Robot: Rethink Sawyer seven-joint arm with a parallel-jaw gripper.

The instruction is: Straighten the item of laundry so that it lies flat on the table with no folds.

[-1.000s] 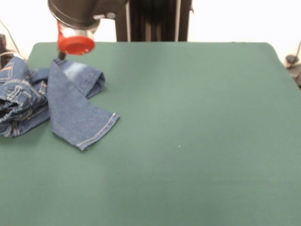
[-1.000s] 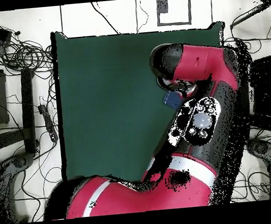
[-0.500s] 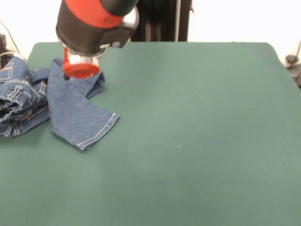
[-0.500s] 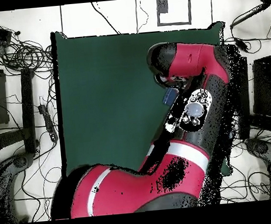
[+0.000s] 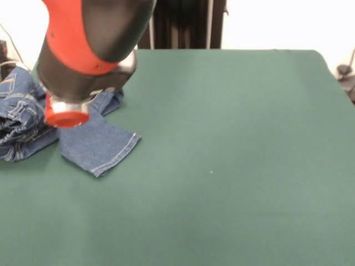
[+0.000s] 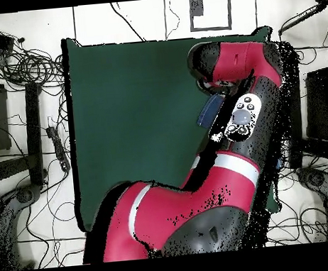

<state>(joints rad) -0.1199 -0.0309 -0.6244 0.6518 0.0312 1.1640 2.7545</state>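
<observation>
The item of laundry, blue denim jeans [image 5: 97,145], lies bunched at the table's [image 5: 233,144] left edge in the front view. One hemmed leg sticks out toward the middle and the waist part is crumpled beside it. The red and black arm [image 5: 89,50] hangs low over the jeans, and its round red end cap [image 5: 66,117] covers the folded part. From overhead only a small blue patch of the jeans [image 6: 211,109] shows beside the arm [image 6: 235,64], near the right side of the table [image 6: 136,115]. The arm's bulk hides the gripper in both views.
A black column [image 5: 183,25] stands behind the table's far edge. Dark gear [image 5: 346,77] sits off the table's right corner. From overhead, cables and equipment [image 6: 25,68] crowd the floor left of the table, and more gear [image 6: 321,106] lies to its right.
The arm has swung down and toward the near left over the jeans; its red end cap dropped from above the far fold to the middle of the bunch. The jeans have not visibly shifted.
</observation>
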